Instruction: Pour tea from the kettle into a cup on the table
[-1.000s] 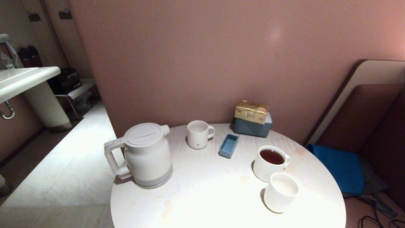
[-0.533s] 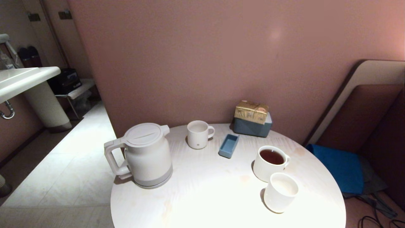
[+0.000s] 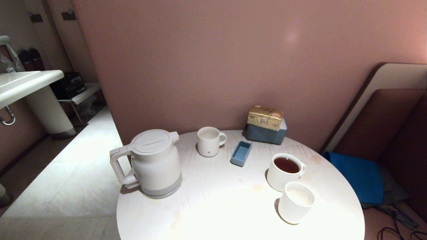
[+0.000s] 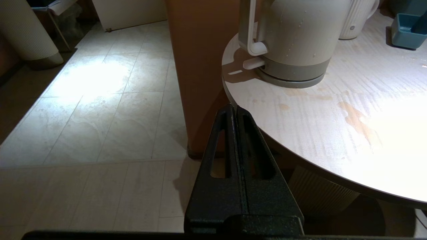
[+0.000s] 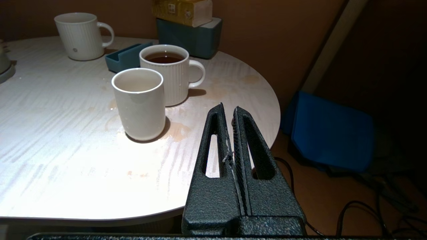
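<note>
The cream-white kettle (image 3: pixel 155 163) stands upright at the left edge of the round pale table (image 3: pixel 217 200), its handle pointing left; its lower body shows in the left wrist view (image 4: pixel 293 40). The small smooth white cup (image 3: pixel 296 202) stands near the right front, also in the right wrist view (image 5: pixel 139 103). Just behind it a ribbed mug (image 3: pixel 284 171) holds reddish-brown tea (image 5: pixel 164 59). Neither arm shows in the head view. My left gripper (image 4: pixel 236 108) is shut and empty, short of the table's left rim. My right gripper (image 5: pixel 228 107) is shut and empty, off the right front rim.
A second ribbed white mug (image 3: pixel 209 141) stands at the back. Beside it lie a small blue tray (image 3: pixel 241 153) and a grey-blue box with a gold packet (image 3: pixel 266 125) against the pink wall. Brownish stains (image 4: pixel 353 115) mark the tabletop. A blue cushion (image 3: pixel 358 176) and cables lie right; tiled floor left.
</note>
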